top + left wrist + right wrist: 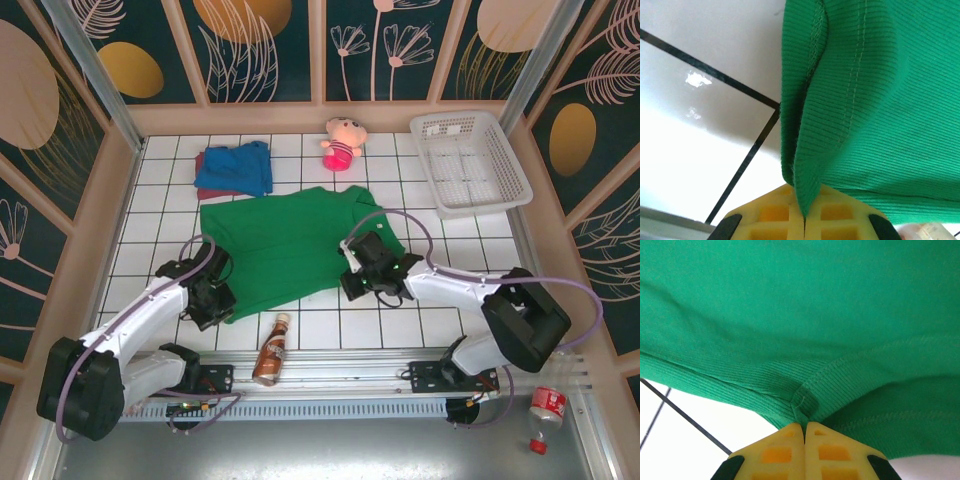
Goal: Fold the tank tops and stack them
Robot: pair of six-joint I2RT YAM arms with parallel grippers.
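The green tank top [290, 240] lies spread across the middle of the white tiled table [470, 250]. My left gripper [218, 300] is shut on its near left corner; ribbed green cloth [865, 100] runs into the closed yellow fingers [840, 217]. My right gripper [358, 275] is shut on the near right edge, where a hemmed fold of green cloth [805, 400] is pinched between the yellow fingers [837, 452]. The bright blue tank top [236, 167] lies folded at the back left on top of the maroon tank top [201, 163], whose edge peeks out.
A pink plush doll [342, 142] sits at the back centre. A white plastic basket [468, 162] stands at the back right. A brown bottle [271, 350] lies at the near edge between the arm bases. Another bottle [543, 410] lies off the table at the front right.
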